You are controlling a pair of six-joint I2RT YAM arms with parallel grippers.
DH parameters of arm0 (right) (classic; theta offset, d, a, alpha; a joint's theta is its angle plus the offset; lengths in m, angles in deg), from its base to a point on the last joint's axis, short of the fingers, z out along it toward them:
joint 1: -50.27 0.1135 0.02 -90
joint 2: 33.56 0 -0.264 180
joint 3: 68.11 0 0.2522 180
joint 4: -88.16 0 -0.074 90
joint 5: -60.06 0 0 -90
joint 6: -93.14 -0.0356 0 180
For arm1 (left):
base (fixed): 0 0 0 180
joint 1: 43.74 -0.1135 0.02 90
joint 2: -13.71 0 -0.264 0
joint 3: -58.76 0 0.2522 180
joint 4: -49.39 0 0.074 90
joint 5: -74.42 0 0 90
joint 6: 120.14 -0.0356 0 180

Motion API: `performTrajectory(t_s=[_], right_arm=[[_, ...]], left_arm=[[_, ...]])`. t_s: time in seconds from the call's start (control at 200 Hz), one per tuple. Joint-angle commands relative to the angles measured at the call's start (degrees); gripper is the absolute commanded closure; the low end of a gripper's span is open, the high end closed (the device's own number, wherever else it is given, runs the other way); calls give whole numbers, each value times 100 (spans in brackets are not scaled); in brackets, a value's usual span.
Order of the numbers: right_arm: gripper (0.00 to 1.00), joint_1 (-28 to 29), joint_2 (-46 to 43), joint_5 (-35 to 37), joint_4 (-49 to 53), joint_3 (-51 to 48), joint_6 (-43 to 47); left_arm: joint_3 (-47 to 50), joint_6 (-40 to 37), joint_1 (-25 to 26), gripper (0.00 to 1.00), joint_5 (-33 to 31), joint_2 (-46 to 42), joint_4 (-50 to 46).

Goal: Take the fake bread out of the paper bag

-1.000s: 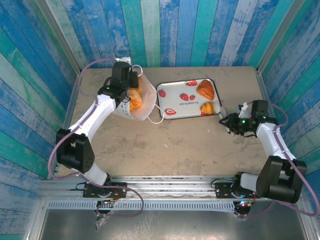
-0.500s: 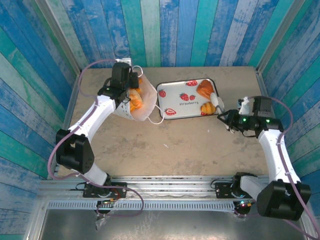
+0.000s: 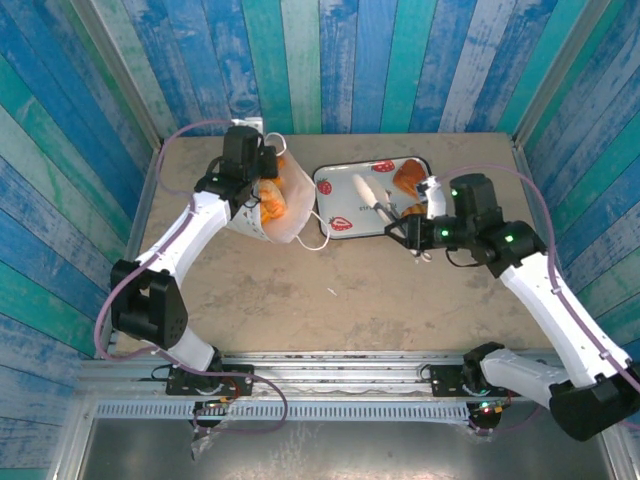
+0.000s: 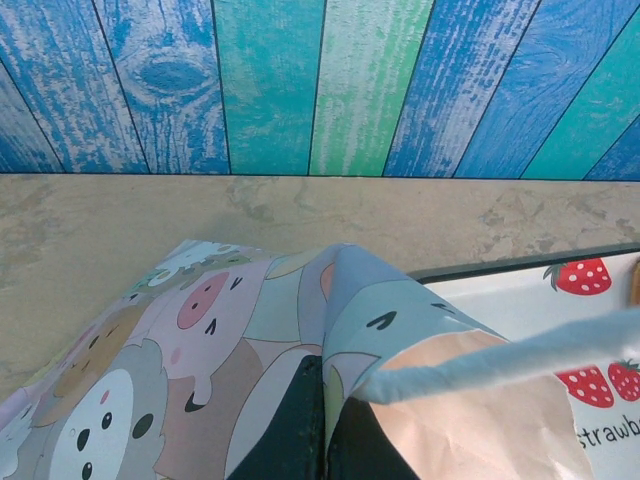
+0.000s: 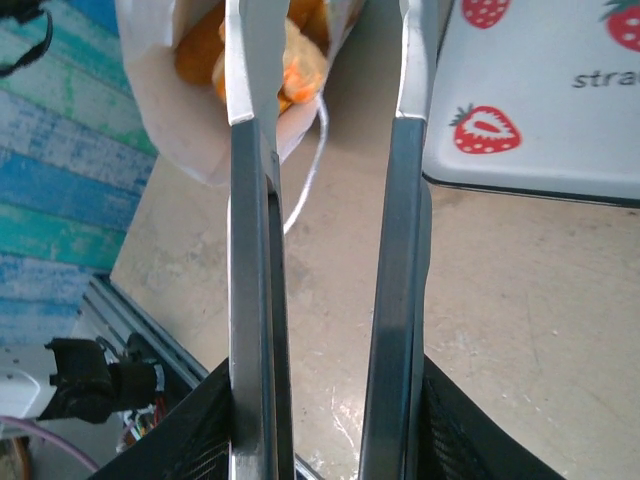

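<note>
As two arms worked above the tan worktop [image 3: 350,285], a strawberry-print tray [image 3: 340,188] lay toward 12 o'clock, with the paper bag [image 3: 283,228] just beside it at 9 o'clock, its mouth open. The left claw [image 3: 258,168] was clenched on the bag's rim at 11 o'clock. The right claw [image 3: 394,230] hovered over the tray, holding a pair of tongs, fingers aimed at the bag. Orange fake bread [image 3: 272,204] lay inside the bag, and one pastry [image 3: 410,178] sat near the tray's 2 o'clock corner.
</note>
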Motion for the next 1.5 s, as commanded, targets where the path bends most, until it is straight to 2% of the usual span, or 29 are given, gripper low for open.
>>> performTrajectory(t_s=[0.0, 0.145, 0.411, 0.756, 1.107, 1.497], right_arm=[[59, 577, 280, 437, -129, 426, 230], [59, 1353, 830, 790, 15, 904, 471], [59, 1822, 1929, 931, 12, 1424, 612], [58, 2089, 3127, 1447, 364, 2483, 879], [57, 2250, 3969, 2099, 845, 3330, 1103], [53, 2258, 4397, 1992, 853, 3742, 1243]], left_arm=[[67, -70, -20, 100, 161, -490, 241], [101, -127, -20, 100, 247, -534, 267], [191, -255, -20, 100, 319, -632, 253], [330, -296, -20, 100, 396, -738, 279], [357, -350, -20, 100, 548, -777, 276], [365, -358, -20, 100, 679, -786, 271]])
